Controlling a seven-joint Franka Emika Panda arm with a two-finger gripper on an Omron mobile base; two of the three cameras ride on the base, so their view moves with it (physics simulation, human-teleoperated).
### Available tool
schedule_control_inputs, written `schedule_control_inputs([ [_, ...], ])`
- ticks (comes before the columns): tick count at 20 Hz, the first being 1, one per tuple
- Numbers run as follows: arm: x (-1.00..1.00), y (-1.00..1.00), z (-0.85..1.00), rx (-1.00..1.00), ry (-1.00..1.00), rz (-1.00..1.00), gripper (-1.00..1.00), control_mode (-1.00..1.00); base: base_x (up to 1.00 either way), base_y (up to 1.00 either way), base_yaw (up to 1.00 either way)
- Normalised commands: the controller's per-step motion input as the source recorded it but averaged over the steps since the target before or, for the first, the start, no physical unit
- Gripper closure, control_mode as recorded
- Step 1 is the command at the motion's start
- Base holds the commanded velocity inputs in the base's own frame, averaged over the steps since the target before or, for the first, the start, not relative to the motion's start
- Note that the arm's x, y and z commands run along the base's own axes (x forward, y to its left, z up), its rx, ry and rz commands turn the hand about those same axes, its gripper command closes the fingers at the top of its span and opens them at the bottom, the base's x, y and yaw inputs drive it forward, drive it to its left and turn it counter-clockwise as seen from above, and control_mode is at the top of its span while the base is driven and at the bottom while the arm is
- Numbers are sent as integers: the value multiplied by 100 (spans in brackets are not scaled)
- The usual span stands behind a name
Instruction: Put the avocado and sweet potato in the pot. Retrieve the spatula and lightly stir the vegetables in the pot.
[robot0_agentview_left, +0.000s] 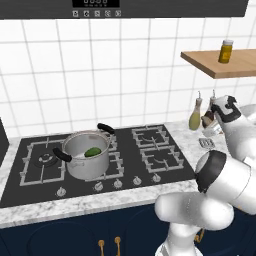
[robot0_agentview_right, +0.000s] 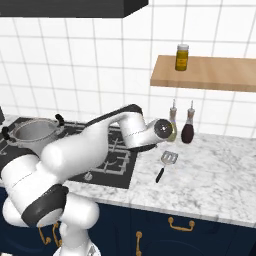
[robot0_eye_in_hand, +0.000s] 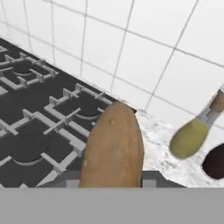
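The gripper (robot0_eye_in_hand: 111, 181) was clamped on the sweet potato (robot0_eye_in_hand: 113, 148), which stood up between the two dark fingertips in the hand view and hid much of the stove (robot0_eye_in_hand: 39, 118) behind it. The brown lump hung above the right part of the stove, near the marble counter (robot0_eye_in_hand: 162, 153) by the tiled wall.

The pot (robot0_agentview_left: 86, 154) sat on the left side of the stove (robot0_agentview_left: 150, 150), over the burners there, with its two black handles pointing near-left and far-right. The avocado (robot0_agentview_left: 92, 151) lay inside the pot, resting against the right of the pot's floor.

The spatula (robot0_agentview_right: 167, 163) lay flat on the counter (robot0_agentview_right: 210, 175) just right of the stove (robot0_agentview_right: 117, 165), its slotted head toward the wall and its black handle pointing toward the near edge. Behind it, against the wall, stood an olive-green bottle (robot0_agentview_right: 173, 127) and a dark brown bottle (robot0_agentview_right: 188, 131), close beside each other. In the hand view the green bottle (robot0_eye_in_hand: 191, 135) and the dark bottle (robot0_eye_in_hand: 215, 162) showed to the right of the sweet potato.

A wooden shelf (robot0_agentview_right: 210, 72) hung on the wall above the bottles, and a yellow jar (robot0_agentview_right: 182, 57) stood on its left part.
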Motion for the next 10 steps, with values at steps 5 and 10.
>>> schedule_control_inputs([
  [5, -1, 87, 100, -40, 0, 52, 100, -100, 0, 0, 0],
  [10, -8, 97, 100, -44, 0, 45, 100, -100, 0, 0, 0],
])
